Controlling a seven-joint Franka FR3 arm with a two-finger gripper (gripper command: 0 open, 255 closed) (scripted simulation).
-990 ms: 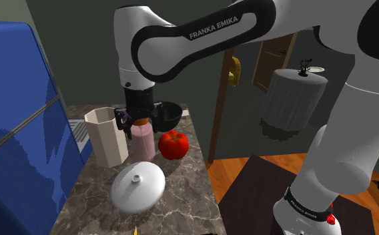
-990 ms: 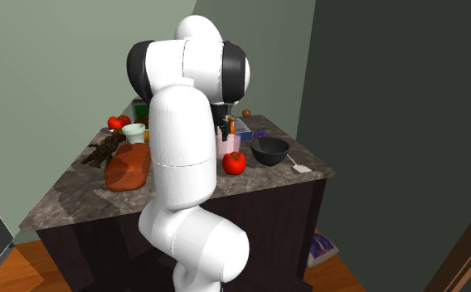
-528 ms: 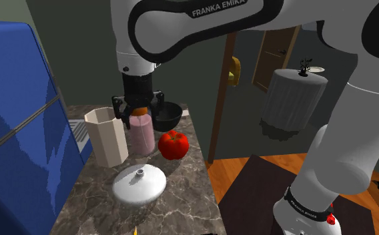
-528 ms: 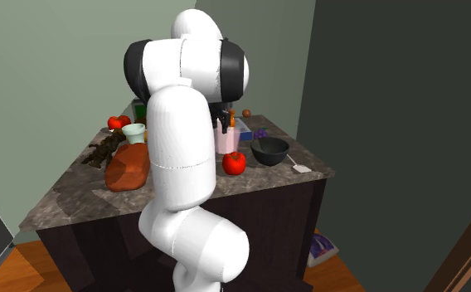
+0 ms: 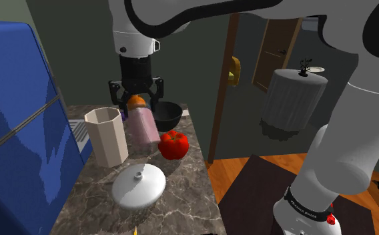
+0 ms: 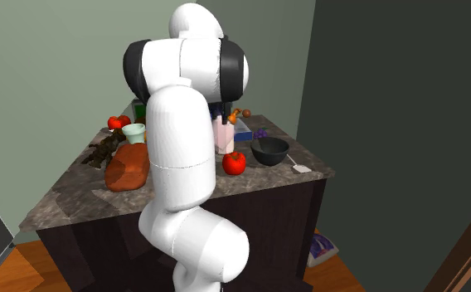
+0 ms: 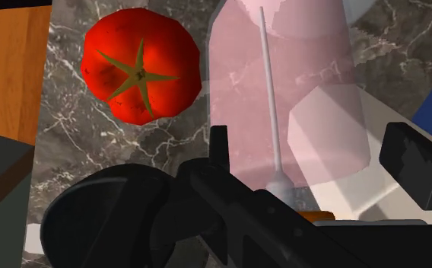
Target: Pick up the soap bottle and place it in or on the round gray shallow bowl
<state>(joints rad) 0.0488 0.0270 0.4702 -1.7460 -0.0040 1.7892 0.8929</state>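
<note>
A dark marble-look desk [image 5: 185, 200] with pale veins is set in a room with grey-green walls. Off its edge, an orange wood floor [image 5: 248, 157] and a dark rug [image 5: 261, 193] can be seen. The soap bottle [image 5: 144, 127] is held tilted, apparently just off the desk, between a pale faceted cup [image 5: 107, 137] and the bowl [image 5: 167, 115]. Its translucent pink body and thin dip tube are shown best in the wrist view [image 7: 283, 84]. The end effector [image 5: 136, 99] is clamped around the orange top. The bowl is round, glossy and nearly black, parked behind a shiny red tomato [image 5: 173, 144]. A smooth white domed lid [image 5: 139, 187] with a small knob is laid nearer the camera. Small white lettering on a dark band low on the arm can't be read for sure.
</note>
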